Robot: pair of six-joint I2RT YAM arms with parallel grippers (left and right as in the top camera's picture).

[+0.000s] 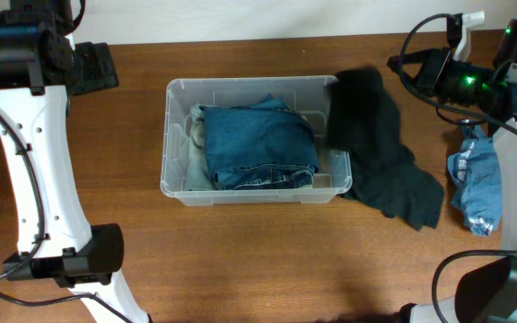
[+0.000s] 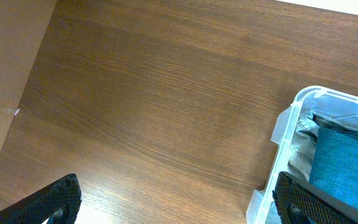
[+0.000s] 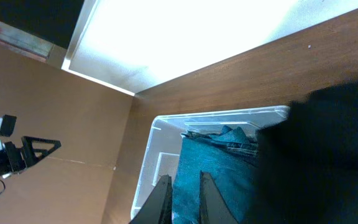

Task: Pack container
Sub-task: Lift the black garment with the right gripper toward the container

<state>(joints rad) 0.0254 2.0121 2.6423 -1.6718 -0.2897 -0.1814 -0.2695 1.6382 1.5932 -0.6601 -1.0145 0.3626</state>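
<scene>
Sitting right of left claw point(image 2: 176, 202) is the container point(image 2: 283, 127).

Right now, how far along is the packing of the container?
Done: folded blue jeans lie in the container, over a pale garment. In hand: nothing seen; the left pincer is open, and the right pincer shows no cloth. Left: the dark garment is in the air by the container's right rim, mostly outside, and the light blue garment lies on the table.
</scene>
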